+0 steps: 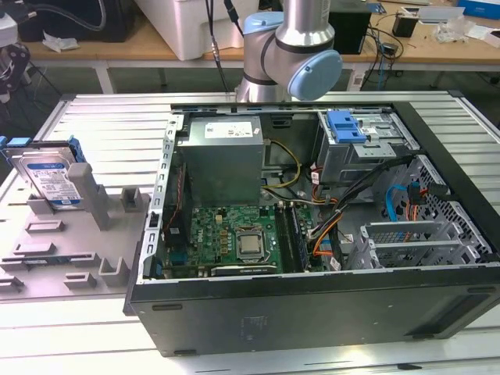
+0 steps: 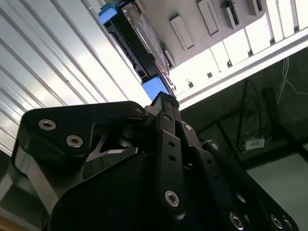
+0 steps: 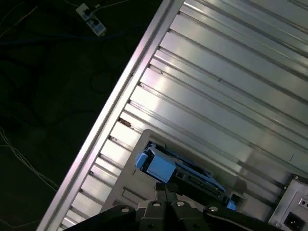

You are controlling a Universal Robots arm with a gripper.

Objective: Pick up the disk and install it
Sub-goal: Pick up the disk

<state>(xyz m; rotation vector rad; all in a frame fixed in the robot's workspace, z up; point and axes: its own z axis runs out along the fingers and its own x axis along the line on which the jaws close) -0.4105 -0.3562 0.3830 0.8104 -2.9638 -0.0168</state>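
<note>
Gripper (image 3: 166, 188) closed, empty. Disk (image 3: 183, 174) dead ahead, apart, edge-on in grey fixture tray (image 1: 47, 242), exterior view's left. Long axis crosswise to approach.

Black end effector (image 2: 163, 103), disk (image 2: 129, 42) edge-on — blue-railed

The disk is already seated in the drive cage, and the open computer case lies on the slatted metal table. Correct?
No. The exterior view shows the disk standing in the grey fixture tray at that view's left, not in the drive cage. The open computer case does lie on the slatted metal table.
</note>
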